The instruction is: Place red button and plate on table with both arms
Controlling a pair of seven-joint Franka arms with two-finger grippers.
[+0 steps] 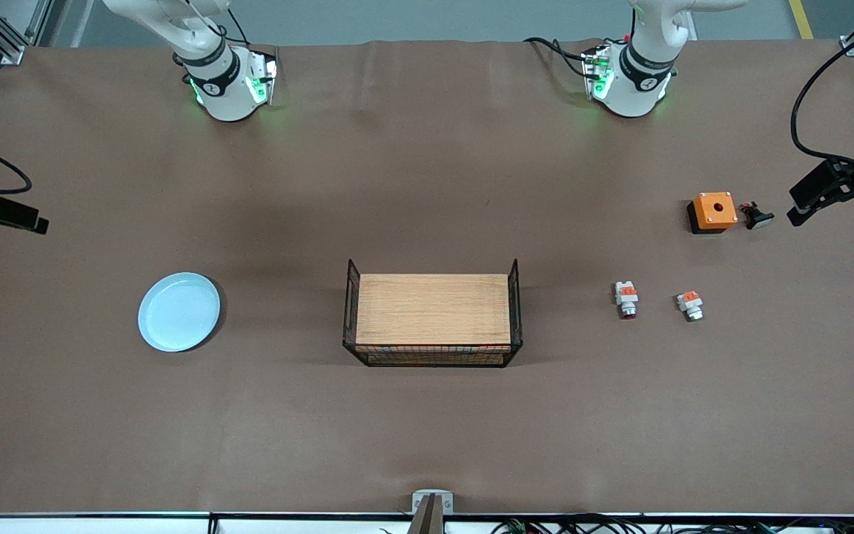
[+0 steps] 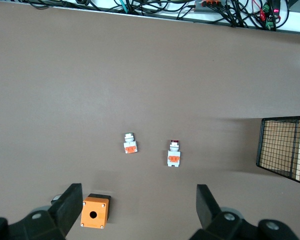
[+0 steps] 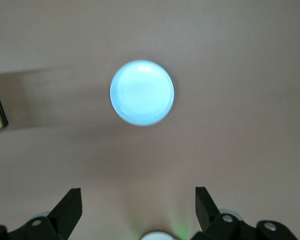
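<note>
Brown table (image 1: 427,185) under both raised arms. Plate (image 3: 142,93) sits flat below the right gripper (image 3: 139,210), jaws apart; a thin rim hugging the sheet could slip the pinch. Red button (image 2: 174,152) lies below the left gripper (image 2: 139,210), jaws apart too. Silver-tipped twin (image 2: 130,144) just beside it: easy wrong pick.

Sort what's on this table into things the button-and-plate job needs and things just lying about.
Belongs to the job:
- red button, near the left arm's end
- plate, toward the right arm's end
- table
- left gripper and right gripper, both high up, fingers open

Just lying about:
- silver-tipped button
- orange box
- small black part beside the box
- wire rack, mid-table
</note>
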